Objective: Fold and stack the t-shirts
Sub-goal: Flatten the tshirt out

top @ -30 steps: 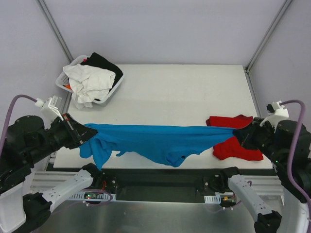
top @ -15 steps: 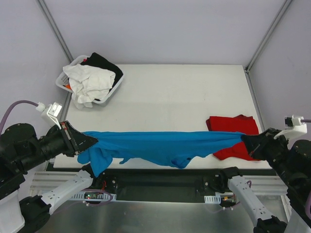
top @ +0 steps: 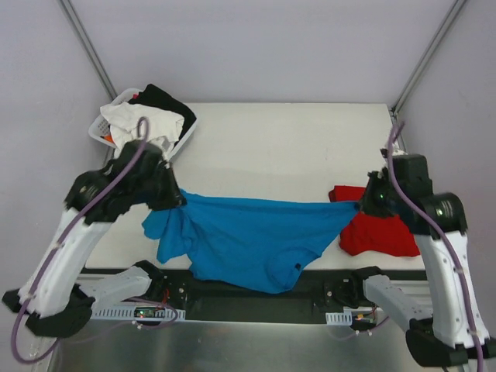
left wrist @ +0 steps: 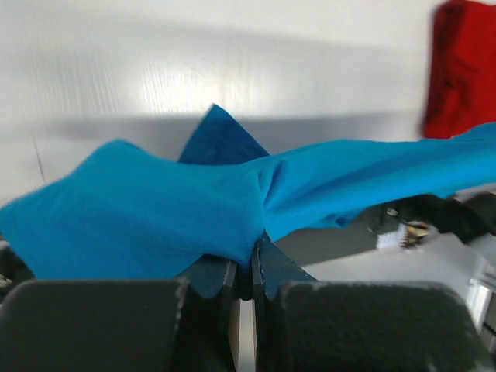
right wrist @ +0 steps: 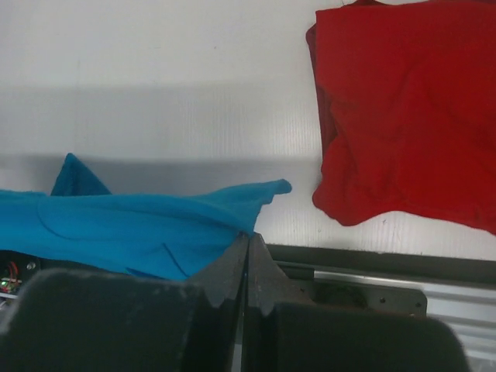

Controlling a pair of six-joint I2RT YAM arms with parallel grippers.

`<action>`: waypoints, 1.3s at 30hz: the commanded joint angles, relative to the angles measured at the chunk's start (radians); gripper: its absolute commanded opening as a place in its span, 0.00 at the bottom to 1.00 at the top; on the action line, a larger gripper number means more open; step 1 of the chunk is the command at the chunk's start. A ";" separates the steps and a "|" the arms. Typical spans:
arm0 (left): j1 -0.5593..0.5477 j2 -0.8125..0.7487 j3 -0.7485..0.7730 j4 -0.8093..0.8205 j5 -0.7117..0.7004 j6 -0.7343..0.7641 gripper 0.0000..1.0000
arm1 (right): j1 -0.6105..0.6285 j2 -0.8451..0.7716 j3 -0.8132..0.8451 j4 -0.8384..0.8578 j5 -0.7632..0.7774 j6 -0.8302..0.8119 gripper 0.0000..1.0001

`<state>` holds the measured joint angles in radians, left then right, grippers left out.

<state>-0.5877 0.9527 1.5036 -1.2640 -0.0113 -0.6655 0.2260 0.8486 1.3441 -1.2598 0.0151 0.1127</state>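
Observation:
The turquoise-blue t-shirt (top: 256,236) hangs stretched between both arms above the table's front part, its lower half sagging over the front edge. My left gripper (top: 180,198) is shut on its left end, the cloth (left wrist: 155,225) bunched right at the closed fingertips (left wrist: 267,252). My right gripper (top: 361,203) is shut on the right end, where a blue corner (right wrist: 232,205) sticks out above the pinched tips. The red t-shirt (top: 380,232) lies flat on the table at the right front, partly under the right arm; it shows as a red slab (right wrist: 411,108) in the right wrist view.
A white basket (top: 105,128) at the table's back left holds a white garment (top: 143,124) and a black garment (top: 167,101). The white table (top: 287,147) runs back to the wall. A metal rail (top: 256,298) with the arm bases lies along the front edge.
Both arms have swung down and inward over the table, lowering the blue shirt. It was pulled into a taut narrow band; now it hangs wider and sags at the middle.

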 commanded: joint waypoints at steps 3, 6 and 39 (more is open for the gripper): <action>0.035 0.353 0.026 0.234 -0.073 0.155 0.01 | -0.013 0.306 0.087 0.213 0.029 -0.103 0.01; 0.074 0.492 0.073 0.305 -0.047 0.164 0.00 | -0.024 0.432 0.142 0.264 0.031 -0.107 0.01; 0.022 0.542 -0.111 0.342 0.228 0.175 0.99 | 0.114 0.492 -0.180 0.294 -0.257 -0.031 0.96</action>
<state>-0.5270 1.6287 1.5066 -0.8932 0.1631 -0.4824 0.3363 1.4136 1.2015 -0.8925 -0.1978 0.0563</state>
